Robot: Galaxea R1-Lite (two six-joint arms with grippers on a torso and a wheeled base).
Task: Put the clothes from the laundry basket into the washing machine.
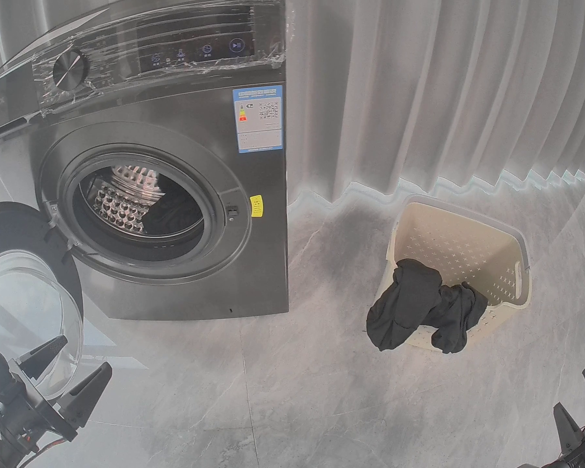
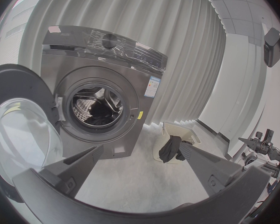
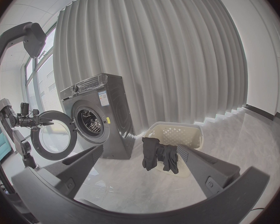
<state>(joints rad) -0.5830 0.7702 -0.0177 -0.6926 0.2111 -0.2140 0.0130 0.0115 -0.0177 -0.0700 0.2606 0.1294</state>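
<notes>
jaws on both arms stand spread wide, with nothing held between them. at the far left of the head view the left gripper (image 1: 84, 353) hangs low above the grey floor (image 1: 305, 391), just in front of the washing machine's round door (image 1: 26, 294). that door is swung fully open to the machine's left, its clear glass bowl facing outward. in the left wrist view the gripper's two dark fingers (image 2: 81, 162) frame the open machine and the basket farther off.

the washing machine (image 1: 175, 105) stands against a pale pleated curtain (image 1: 435, 66). its control panel is wrapped in clear film, and a blue-and-white sticker (image 1: 258, 118) sits on the upper right of its front. inside the drum (image 1: 120, 196) a dark garment (image 1: 175, 214) lies low on the right, against the perforated metal wall.

to the right of the machine, and apart from it, the cream laundry basket (image 1: 500, 255) sits on the floor near the curtain's hem. black clothes (image 1: 422, 303) drape over its near rim, partly inside and partly hanging down the outer wall. at the lower right corner the right gripper (image 1: 573, 391) sits low, well apart from the basket. in the right wrist view the basket and the draped clothes lie between its two fingers (image 3: 208, 168).
</notes>
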